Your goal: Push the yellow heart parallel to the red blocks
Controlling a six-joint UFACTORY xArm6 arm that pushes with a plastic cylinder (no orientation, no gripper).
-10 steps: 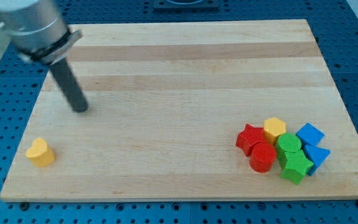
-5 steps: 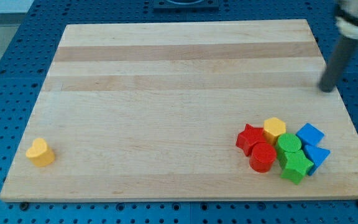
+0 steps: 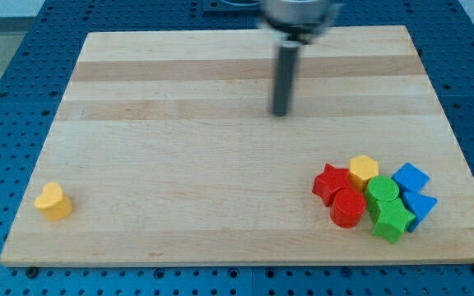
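eight blocks lie on the wooden board (image 3: 220, 164): two yellow, two red, two green, two blue; one yellow block, the yellow heart (image 3: 53, 201), sits alone near the board's corner at the view's bottom left, its lobes toward the view's top and its flat top face a lighter yellow than its sides; the other seven crowd together at the view's bottom right; there, the red star (image 3: 330, 182) touches the red cylinder (image 3: 348, 207) just below and to its right; the yellow hexagon (image 3: 364, 171) sits at the top of the cluster, touching the star; the green cylinder (image 3: 382, 192) and the green star (image 3: 391, 220) stand in the middle, one above the other; the blue cube (image 3: 411, 177) and the blue triangle (image 3: 419, 205) close the cluster on the view's right; my tip (image 3: 281, 113) rests on the board's upper middle, the rod somewhat blurred, touching no block; it is a plain rod with nothing to spread or pinch; it stands well apart from the heart and well above the cluster.
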